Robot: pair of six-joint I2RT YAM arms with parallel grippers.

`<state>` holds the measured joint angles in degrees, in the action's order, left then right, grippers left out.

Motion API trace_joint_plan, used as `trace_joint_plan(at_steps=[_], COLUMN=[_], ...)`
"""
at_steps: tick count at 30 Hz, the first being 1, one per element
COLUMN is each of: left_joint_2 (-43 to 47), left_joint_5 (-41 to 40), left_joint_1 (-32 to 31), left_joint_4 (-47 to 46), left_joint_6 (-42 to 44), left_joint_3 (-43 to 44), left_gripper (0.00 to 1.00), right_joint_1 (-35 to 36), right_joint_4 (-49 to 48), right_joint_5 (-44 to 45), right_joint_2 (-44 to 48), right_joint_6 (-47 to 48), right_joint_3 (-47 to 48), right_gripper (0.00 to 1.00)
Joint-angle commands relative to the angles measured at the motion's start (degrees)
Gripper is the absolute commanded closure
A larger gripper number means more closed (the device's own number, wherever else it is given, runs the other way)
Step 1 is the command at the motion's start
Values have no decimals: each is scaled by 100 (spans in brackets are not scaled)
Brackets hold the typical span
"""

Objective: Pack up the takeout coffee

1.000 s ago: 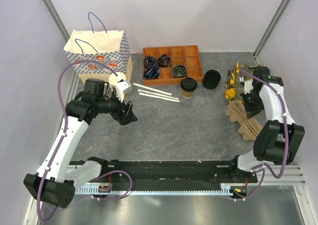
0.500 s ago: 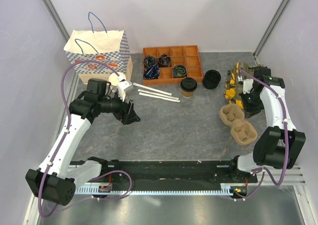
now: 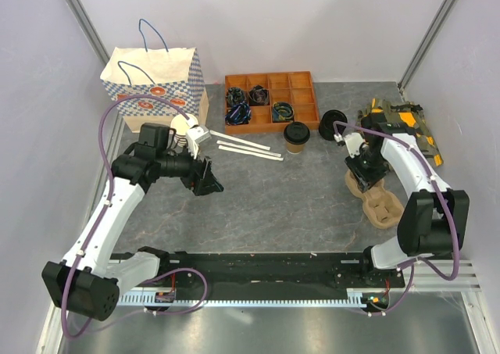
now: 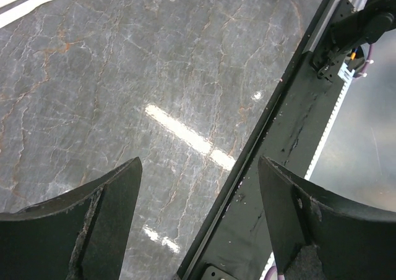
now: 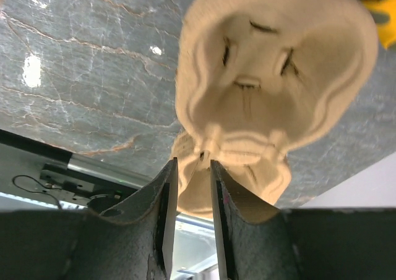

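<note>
Top view: coffee [image 3: 297,136] stands upright with its black lid on, just in front of the tray [image 3: 270,100] at its right front corner. It rests on the table [image 3: 266,205]; no gripper touches it.

Around the tray:
- black lids [image 3: 333,124], a short stack, just right of the tray's front corner, near the coffee but apart from it
- three white straws [image 3: 246,147], lying slanted in front of the tray's left end
- bag [image 3: 153,88], upright and mouth open, just left of the tray
- yellow-green packets [image 3: 406,127], a loose pile well right of the tray
- carrier [image 3: 379,202], pulp, two pockets showing, in front of the tray and off to its right

Left gripper [image 3: 205,178] hangs in front of the tray's left side, beyond the straws. Left wrist view: jaws spread wide, nothing between them, only stone table and the black rail [image 4: 278,156] below.

Right gripper [image 3: 362,166] sits over the carrier's pocket nearer the tray, its arm covering that end. Right wrist view: jaws a narrow gap apart with the carrier's middle ridge at their tips. I cannot tell whether they pinch it.

Between coffee and bag lie the straws, with the left arm's wrist beside them. Between coffee and carrier is the right arm's wrist.
</note>
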<state>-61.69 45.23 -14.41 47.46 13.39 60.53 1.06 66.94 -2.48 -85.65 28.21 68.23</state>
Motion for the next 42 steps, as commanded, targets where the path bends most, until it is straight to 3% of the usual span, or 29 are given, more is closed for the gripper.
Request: trace_joint_plan(at_steps=[1,19,25,26,27,37,40,41,42], left_joint_2=[-89,-273,-282,-273,-273,-449,-572,-589,-616], left_joint_5=[284,311,293,302,319,776,812,820,812], left_joint_1=[26,18,18,26,26,18,18,18,18], left_joint_4=[-185,-229,-246,-255,-272,-536,-545,-554,-545], left_joint_6=[-152,-108,-126,-143,-161,-407,-381,-381,-372], left_joint_3=[29,108,55,38,11,-217,-156,-121,-112], left_gripper=[17,17,18,18,18,19,20,20,20], right_joint_1=[184,245,246,246,246,465,465,465,465], right_joint_4=[-155,-243,-155,-146,-137,-23,30,21,30], right_joint_5=[64,116,-15,-77,-103,-130,-34,-16,2], right_joint_2=[-294,-699,-734,-743,-734,-488,-418,-374,-322], right_joint_6=[299,519,537,528,519,282,308,343,370], right_joint_3=[138,42,182,191,208,288,323,332,384], right_gripper=[67,69,86,96,100,100,71,56,53])
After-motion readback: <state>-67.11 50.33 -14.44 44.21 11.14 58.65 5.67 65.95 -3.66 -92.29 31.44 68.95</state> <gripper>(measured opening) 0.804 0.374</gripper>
